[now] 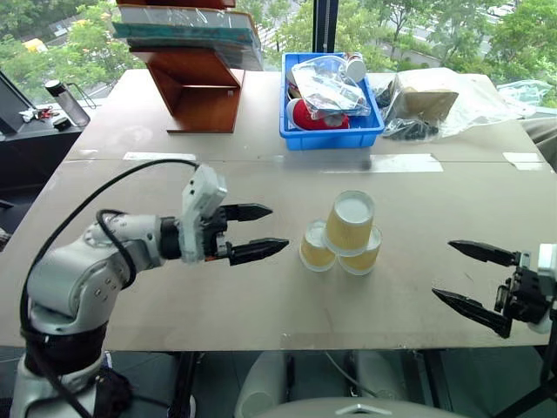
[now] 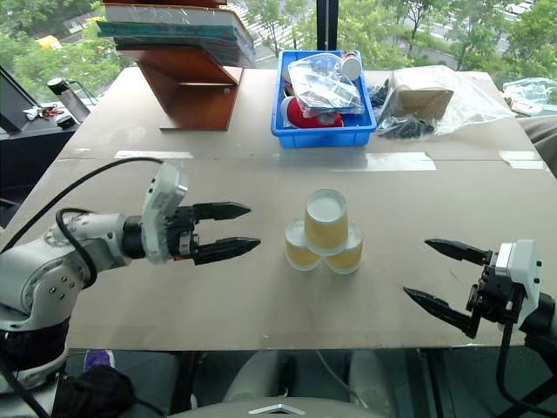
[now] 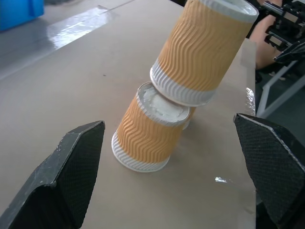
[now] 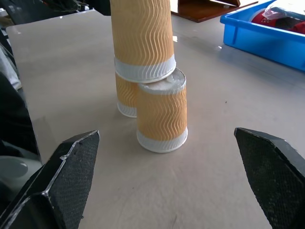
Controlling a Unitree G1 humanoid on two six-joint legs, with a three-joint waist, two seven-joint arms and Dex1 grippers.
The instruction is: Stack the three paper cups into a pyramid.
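— Both claws hang over the table: the left gripper [image 1: 258,232] and the right gripper [image 1: 470,279], each spread wide and holding nothing.

— And the three paper cups [image 1: 341,237]?

— Mid-table, between the two grippers and apart from both. Two stand upside down, touching, as a base; the third sits inverted on top, bridging them, so the pyramid [image 2: 324,233] is up.

— Beyond it?

— Toward the far edge, a blue bin [image 1: 331,131] of packets, a wooden stand [image 1: 196,87] carrying books, and a clear plastic bag [image 1: 435,100].
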